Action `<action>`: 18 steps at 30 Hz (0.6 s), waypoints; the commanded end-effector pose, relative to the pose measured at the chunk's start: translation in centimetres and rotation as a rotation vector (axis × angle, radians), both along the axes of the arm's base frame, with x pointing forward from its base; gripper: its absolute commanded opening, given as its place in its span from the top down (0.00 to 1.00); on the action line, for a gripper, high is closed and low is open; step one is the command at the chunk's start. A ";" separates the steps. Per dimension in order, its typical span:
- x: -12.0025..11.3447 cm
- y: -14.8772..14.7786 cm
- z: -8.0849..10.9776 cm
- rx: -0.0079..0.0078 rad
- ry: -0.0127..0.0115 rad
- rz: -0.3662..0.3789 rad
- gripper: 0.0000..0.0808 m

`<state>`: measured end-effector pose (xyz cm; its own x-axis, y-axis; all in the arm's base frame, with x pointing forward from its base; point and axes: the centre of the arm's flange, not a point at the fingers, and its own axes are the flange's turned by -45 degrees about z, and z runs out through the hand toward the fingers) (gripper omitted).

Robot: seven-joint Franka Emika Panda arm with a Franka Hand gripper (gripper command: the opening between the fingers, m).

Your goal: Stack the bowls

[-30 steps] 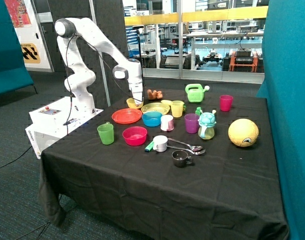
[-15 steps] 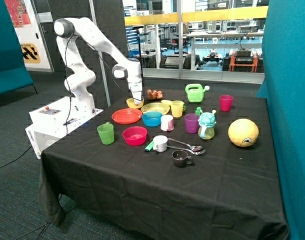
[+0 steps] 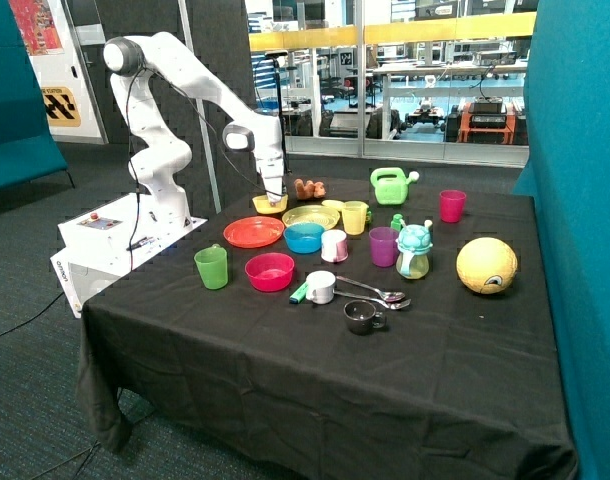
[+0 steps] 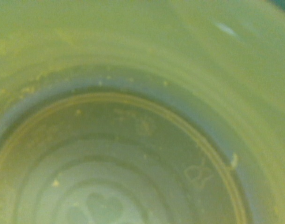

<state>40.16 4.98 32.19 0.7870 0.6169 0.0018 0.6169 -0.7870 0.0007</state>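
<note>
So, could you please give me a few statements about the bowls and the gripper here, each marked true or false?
1. The gripper is at the pale yellow bowl. True.
2. The blue bowl sits inside the pink-red bowl. False: they stand apart on the table.
3. The wrist view is filled by the pale yellow bowl's inside. True.
4. The green cup stands in the blue bowl. False: it stands on the table beside the pink-red bowl.
5. All three bowls are stacked. False: none is stacked.

Robotics lab: glass wall (image 3: pixel 385 80), workbenches beyond.
</note>
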 end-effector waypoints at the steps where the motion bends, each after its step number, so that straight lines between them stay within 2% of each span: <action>1: 1.2 -0.7 2.0 -0.0005 0.0019 -0.016 1.00; 18: 4.8 -2.2 5.4 -0.0005 0.0019 -0.048 1.00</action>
